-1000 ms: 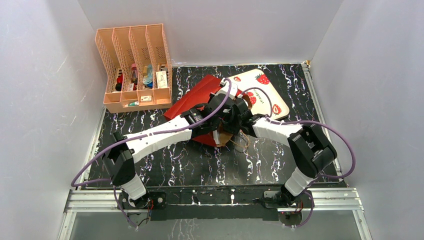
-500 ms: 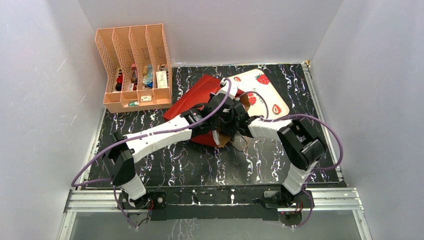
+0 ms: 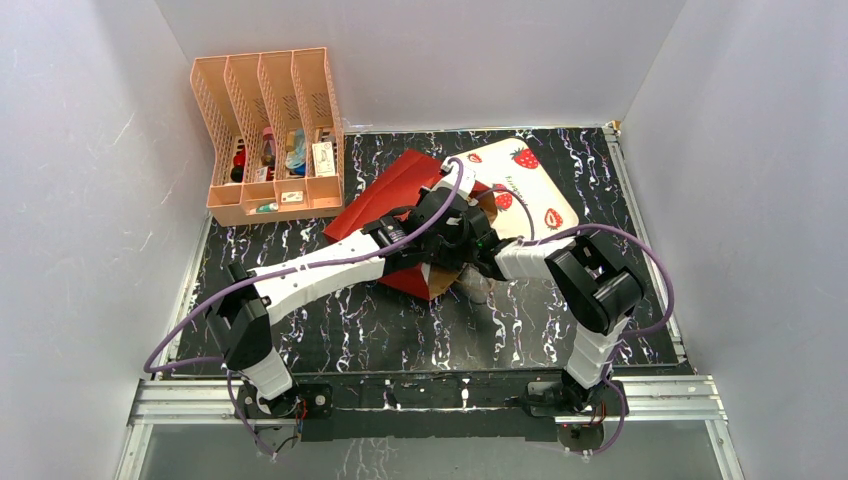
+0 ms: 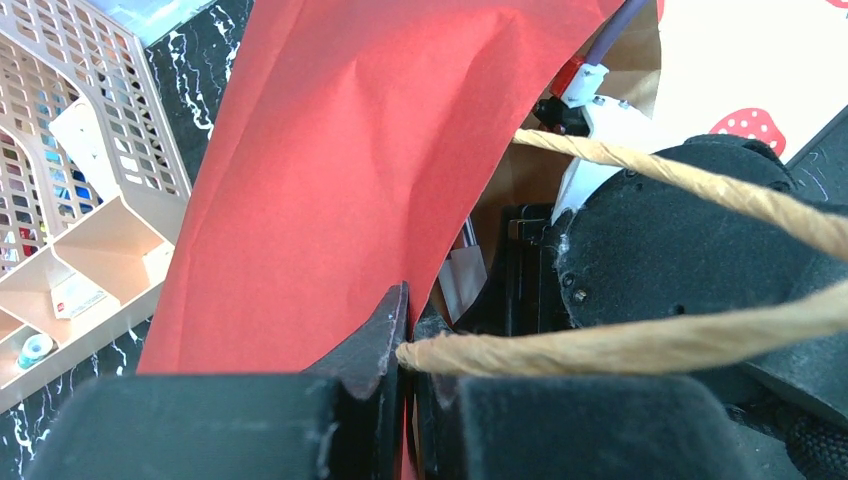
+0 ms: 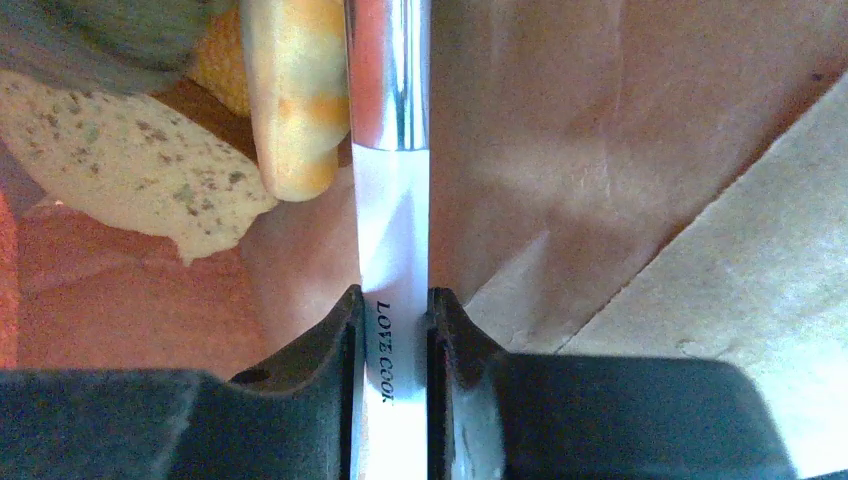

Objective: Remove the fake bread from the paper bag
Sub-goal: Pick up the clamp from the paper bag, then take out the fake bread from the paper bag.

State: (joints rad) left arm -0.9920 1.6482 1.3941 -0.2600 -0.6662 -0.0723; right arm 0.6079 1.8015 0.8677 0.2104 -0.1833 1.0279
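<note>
Fake bread (image 5: 290, 100): a yellow-orange toy loaf and a pale speckled slice (image 5: 120, 165), both inside the glossy red paper bag (image 3: 390, 190); the loaf lies against the utensil's metal part.
Paper bag: brown kraft lining, lying on its side on the black marbled tabletop (image 3: 400, 330), mouth toward the arms.
Left end effector (image 4: 408, 335): closed, pinching the bag's red rim at its tan cord handle (image 4: 620, 345).
Right end effector (image 5: 392, 320): inside the bag, closed on a white-handled metal utensil (image 5: 388, 210) lettered "LOVE COOK".

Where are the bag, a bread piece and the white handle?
bag (image 3: 385, 195), top view, red outer side
bread (image 5: 295, 100), right wrist view, middle of yellow piece
white handle (image 5: 392, 240), right wrist view, above its lettering
</note>
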